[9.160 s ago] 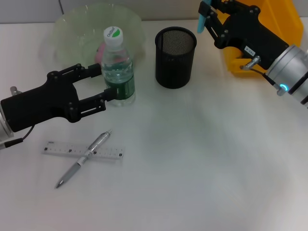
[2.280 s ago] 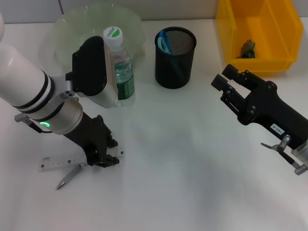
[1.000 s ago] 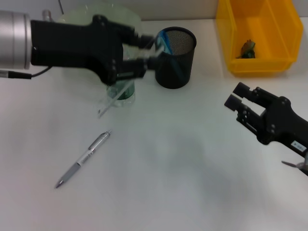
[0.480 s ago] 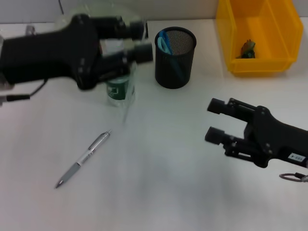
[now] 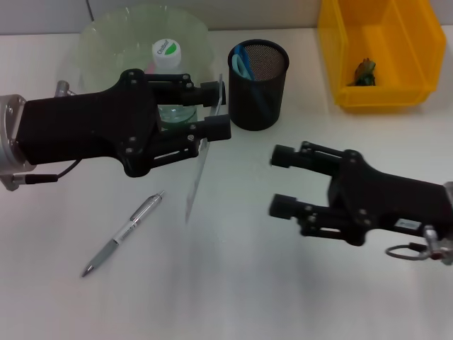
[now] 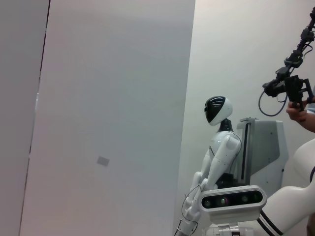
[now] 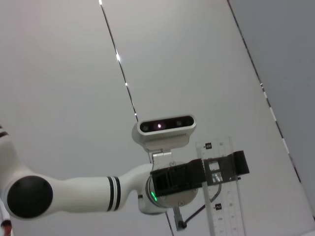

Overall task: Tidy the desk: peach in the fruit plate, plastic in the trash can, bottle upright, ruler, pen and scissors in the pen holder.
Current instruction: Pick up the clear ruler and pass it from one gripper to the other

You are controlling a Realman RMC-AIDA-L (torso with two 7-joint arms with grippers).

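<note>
My left gripper is shut on the clear ruler, which hangs on edge above the table, its low end near the pen. The right wrist view shows the same ruler clamped in that gripper. My right gripper is open, apart from the ruler to its left, fingers pointing toward it. The bottle stands upright behind my left gripper. Blue scissors sit in the black mesh pen holder. The green fruit plate lies at the back left. The peach is mostly hidden.
The yellow trash can stands at the back right with a small crumpled piece inside. The left wrist view shows a wall and a white humanoid robot far off.
My left gripper has come up and toward the table's middle with the ruler. My right gripper has moved left toward the ruler and opened. The pen has not moved.
</note>
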